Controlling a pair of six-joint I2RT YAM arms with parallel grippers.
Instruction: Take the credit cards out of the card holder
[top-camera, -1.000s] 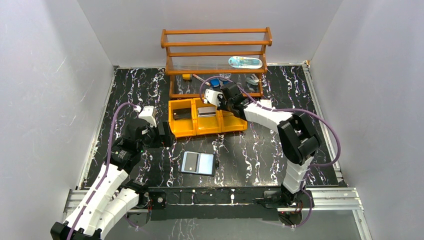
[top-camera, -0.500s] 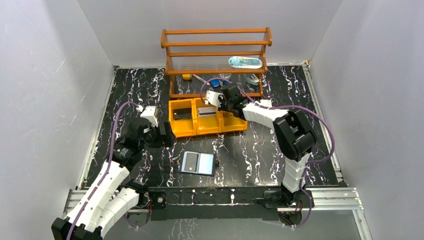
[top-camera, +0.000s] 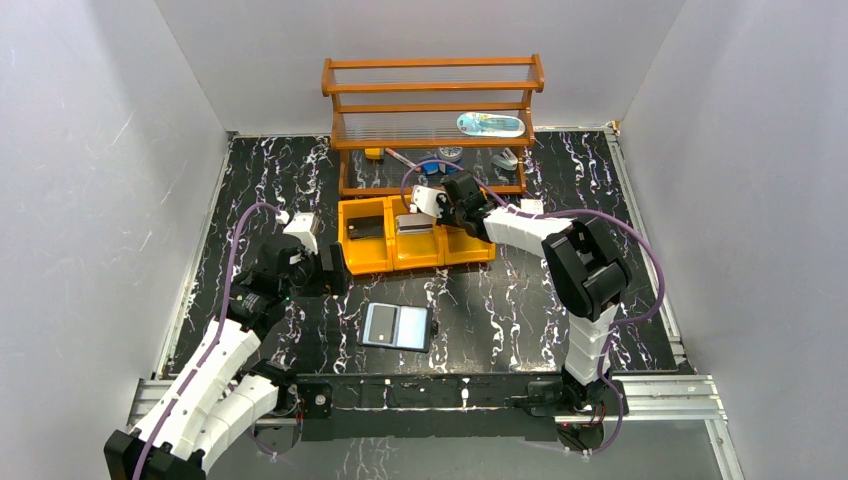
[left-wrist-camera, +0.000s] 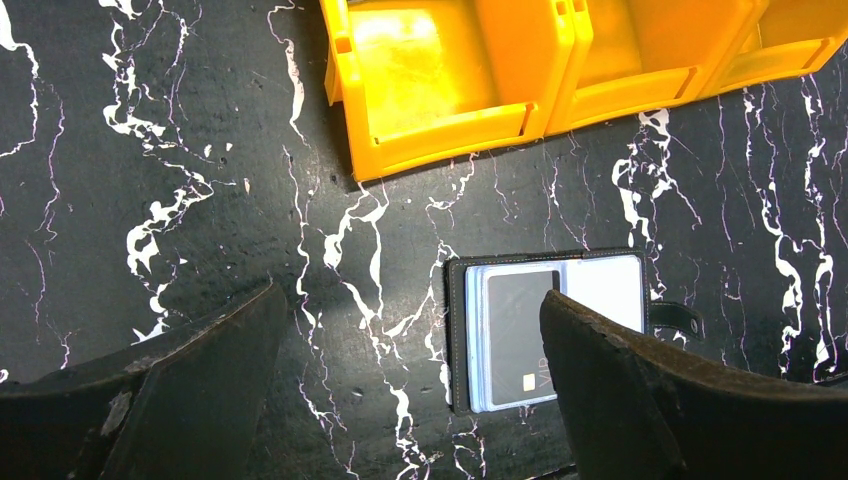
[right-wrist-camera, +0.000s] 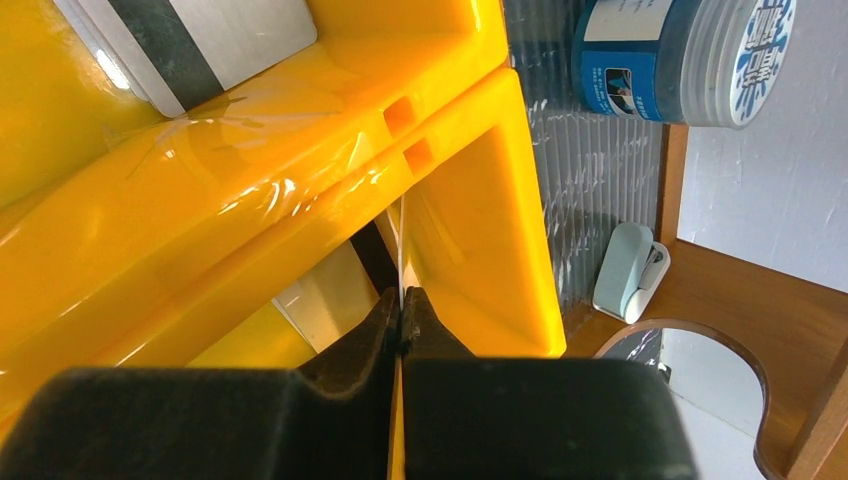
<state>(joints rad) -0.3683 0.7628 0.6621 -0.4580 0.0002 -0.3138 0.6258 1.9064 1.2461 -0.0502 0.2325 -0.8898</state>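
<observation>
The card holder (top-camera: 396, 327) lies open on the black marble table, black outside and pale blue inside. A dark credit card (left-wrist-camera: 520, 330) with a chip sits in its left panel. My left gripper (left-wrist-camera: 410, 390) hangs open above the table just left of the holder, and its right finger (left-wrist-camera: 650, 400) covers the holder's right side. My right gripper (top-camera: 445, 212) is over the yellow bin tray (top-camera: 415, 252). In the right wrist view it (right-wrist-camera: 400, 295) is shut on a thin credit card (right-wrist-camera: 400, 240) seen edge-on. A silver card with a black stripe (right-wrist-camera: 190, 40) lies in the middle compartment.
A dark card (top-camera: 366, 228) lies in the tray's left compartment. Behind the tray stands a wooden shelf rack (top-camera: 430, 110) with a blue-labelled jar (right-wrist-camera: 680, 50) and a small pale stapler-like item (right-wrist-camera: 625, 275). White walls close in both sides and the back.
The right arm's elbow has swung a little to the left while its wrist stays over the tray. The left arm has shifted only slightly. The card holder has not moved.
</observation>
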